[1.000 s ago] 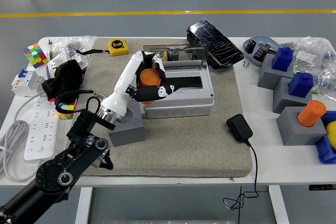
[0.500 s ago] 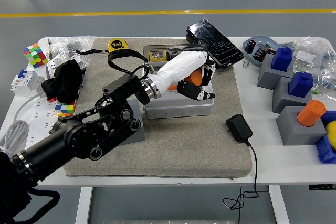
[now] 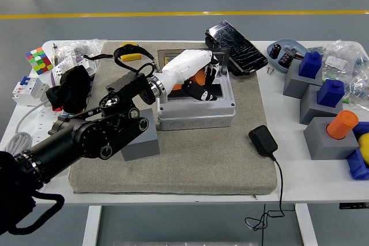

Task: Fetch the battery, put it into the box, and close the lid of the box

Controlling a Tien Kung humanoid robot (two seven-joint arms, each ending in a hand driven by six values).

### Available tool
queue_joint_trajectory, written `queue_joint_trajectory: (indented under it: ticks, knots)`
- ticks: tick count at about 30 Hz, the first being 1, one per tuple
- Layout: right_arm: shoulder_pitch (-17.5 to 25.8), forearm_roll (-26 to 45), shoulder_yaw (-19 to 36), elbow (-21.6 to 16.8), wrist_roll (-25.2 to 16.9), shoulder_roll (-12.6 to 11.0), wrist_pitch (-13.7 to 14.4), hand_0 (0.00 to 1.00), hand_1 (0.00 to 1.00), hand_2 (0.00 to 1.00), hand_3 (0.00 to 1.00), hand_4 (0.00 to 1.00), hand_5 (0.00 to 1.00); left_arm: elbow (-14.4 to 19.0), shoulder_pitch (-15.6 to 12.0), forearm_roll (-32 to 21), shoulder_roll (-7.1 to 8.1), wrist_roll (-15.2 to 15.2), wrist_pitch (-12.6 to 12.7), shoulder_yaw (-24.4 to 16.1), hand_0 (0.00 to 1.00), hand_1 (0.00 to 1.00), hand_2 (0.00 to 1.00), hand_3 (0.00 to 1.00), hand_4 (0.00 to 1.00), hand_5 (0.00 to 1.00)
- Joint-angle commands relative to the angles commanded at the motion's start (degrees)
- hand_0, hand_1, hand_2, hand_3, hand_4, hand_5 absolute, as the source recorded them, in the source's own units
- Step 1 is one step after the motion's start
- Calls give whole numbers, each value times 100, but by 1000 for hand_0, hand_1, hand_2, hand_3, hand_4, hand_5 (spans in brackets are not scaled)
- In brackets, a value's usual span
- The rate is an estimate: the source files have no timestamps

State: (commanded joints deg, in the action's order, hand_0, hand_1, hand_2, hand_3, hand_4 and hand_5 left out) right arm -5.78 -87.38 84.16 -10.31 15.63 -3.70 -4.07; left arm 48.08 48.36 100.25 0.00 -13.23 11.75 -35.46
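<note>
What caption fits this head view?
Left hand holds the orange battery over the open grey box.

The left hand [image 3: 193, 76] fills the box [image 3: 196, 110] opening (upright lid [image 3: 193, 56] behind).

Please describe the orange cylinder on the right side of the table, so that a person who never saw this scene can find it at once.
Start at the right end of the white table, beyond the grey mat, where three grey blocks stand in a row. The orange cylinder stands upright on the nearest grey block. The two blocks behind it carry blue pieces, so it is the only orange one there.
</note>
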Motion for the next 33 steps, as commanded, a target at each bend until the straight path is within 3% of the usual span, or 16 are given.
queue_joint_trajectory:
  ticks: [4,5,10,11,16,17,21,28,29,33]
  knots:
    - [7,-4,-21,0,-1,3,-3,642,662,672,575,971,573,-5,-47,92,0,-173,34,49,77,103,209,273,998,2]
    - [5,-6,-21,0,-2,3,-4,642,662,672,575,971,572,-19,-52,134,0,-211,49,57,209,322,379,478,998,80]
    - [4,-2,-20,0,-1,7,-3,642,662,672,575,971,572,-119,-83,332,0,-413,179,164,209,322,379,478,998,80]
    - [5,-8,-15,0,1,7,-3,643,663,672,576,971,571,-128,-88,383,0,-419,204,177,325,537,514,662,998,108]
    - [9,-19,-13,0,2,8,-4,643,663,672,576,971,571,-131,-98,570,0,-360,247,174,325,537,514,662,998,108]
    - [10,-21,-13,0,1,8,-5,643,662,672,575,971,571,-131,-99,573,0,-347,240,174,424,621,604,697,998,113]
    - [20,-8,-20,0,-2,13,-4,643,662,672,575,971,571,-36,-148,565,0,-342,229,153,424,621,604,697,998,113]
    - [53,3,30,0,-1,20,6,643,663,672,574,971,571,580,-369,540,0,-515,314,-258,402,619,612,702,998,128]
    - [57,-7,48,0,3,22,8,643,662,672,575,971,571,672,-394,539,0,-568,344,-343,427,623,609,697,998,280]
    - [62,15,51,0,1,26,12,643,662,672,575,971,571,926,-440,565,0,-666,444,-679,427,623,609,697,998,280]
